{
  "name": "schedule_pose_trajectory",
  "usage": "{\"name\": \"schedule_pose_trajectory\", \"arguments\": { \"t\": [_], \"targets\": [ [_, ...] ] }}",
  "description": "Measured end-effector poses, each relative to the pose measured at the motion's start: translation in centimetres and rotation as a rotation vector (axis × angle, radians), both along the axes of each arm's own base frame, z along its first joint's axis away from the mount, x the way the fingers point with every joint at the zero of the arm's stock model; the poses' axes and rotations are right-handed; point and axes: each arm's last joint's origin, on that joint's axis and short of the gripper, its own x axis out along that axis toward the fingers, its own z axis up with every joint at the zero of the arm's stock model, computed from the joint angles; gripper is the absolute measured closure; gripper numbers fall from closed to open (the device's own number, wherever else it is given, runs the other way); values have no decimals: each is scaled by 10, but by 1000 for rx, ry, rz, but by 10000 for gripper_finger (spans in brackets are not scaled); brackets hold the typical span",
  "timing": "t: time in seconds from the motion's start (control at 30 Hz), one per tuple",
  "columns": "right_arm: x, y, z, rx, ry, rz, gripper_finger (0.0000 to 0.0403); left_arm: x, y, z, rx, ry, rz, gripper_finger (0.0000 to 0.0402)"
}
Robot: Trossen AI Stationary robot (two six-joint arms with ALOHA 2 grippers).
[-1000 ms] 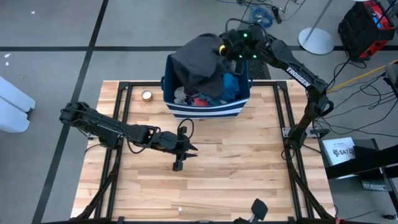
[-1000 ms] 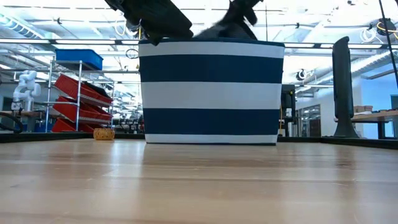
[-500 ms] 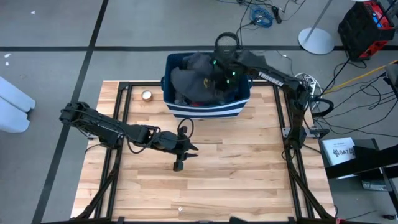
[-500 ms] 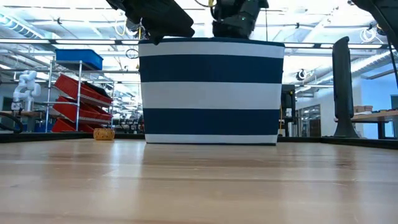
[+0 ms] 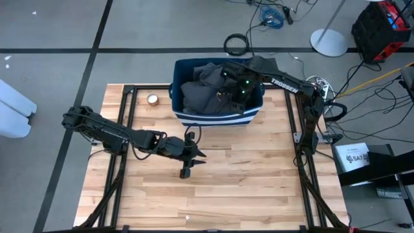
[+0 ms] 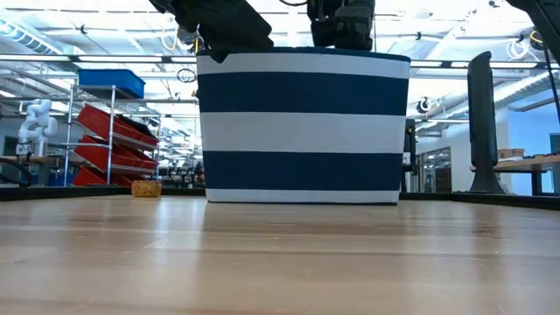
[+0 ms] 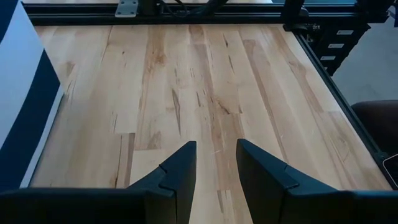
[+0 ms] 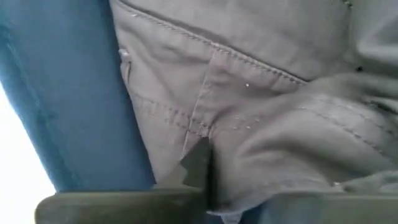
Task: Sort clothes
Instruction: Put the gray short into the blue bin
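Open counter (image 5: 246, 175) across the near half and right side, free for passing. Blocked at the far edge by the striped bin (image 6: 302, 127), mouth filled by dark grey garment (image 5: 204, 90) and right gripper (image 5: 234, 97). Left arm (image 5: 129, 137) low across left-centre. Small round object (image 5: 152, 99), perhaps tape, far left.

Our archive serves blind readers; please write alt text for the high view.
Seen from above, the right gripper reaches down into a striped bin onto a dark grey garment that fills it. The left gripper hovers, empty, over the wooden table.
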Motion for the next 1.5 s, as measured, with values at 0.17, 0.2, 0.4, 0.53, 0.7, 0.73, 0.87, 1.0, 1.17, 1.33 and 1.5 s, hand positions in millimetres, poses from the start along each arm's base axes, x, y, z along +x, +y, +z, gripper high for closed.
{"name": "schedule_pose_trajectory", "arguments": {
  "t": [0.17,0.2,0.4,0.53,0.7,0.73,0.87,1.0,1.17,1.33,1.5],
  "targets": [
    [-6,3,16,-45,-84,13,302,0,0,0,0,-1,-1,279],
    [-8,4,19,-52,-98,14,288,0,0,0,0,-1,-1,279],
    [-24,11,49,-101,-199,12,231,0,0,0,1,-1,0,279],
    [-32,15,78,-164,-326,14,219,0,0,0,1,0,0,279],
    [-21,7,109,-361,-613,-6,224,0,0,1,0,-11,-1,279],
    [-16,3,110,-391,-657,-5,226,0,0,1,0,-12,-1,279],
    [6,-21,96,-452,-733,-12,233,1,0,1,-1,-11,0,279],
    [21,-56,51,-426,-663,-90,236,0,0,1,-2,-11,0,279],
    [32,-84,-26,-361,-598,-199,237,0,0,1,1,-8,0,279],
    [35,-83,-92,-327,-619,-228,237,0,0,1,7,-8,-4,279],
    [26,-74,-140,-272,-611,-236,237,0,0,1,7,-8,-4,279]
  ]
}}
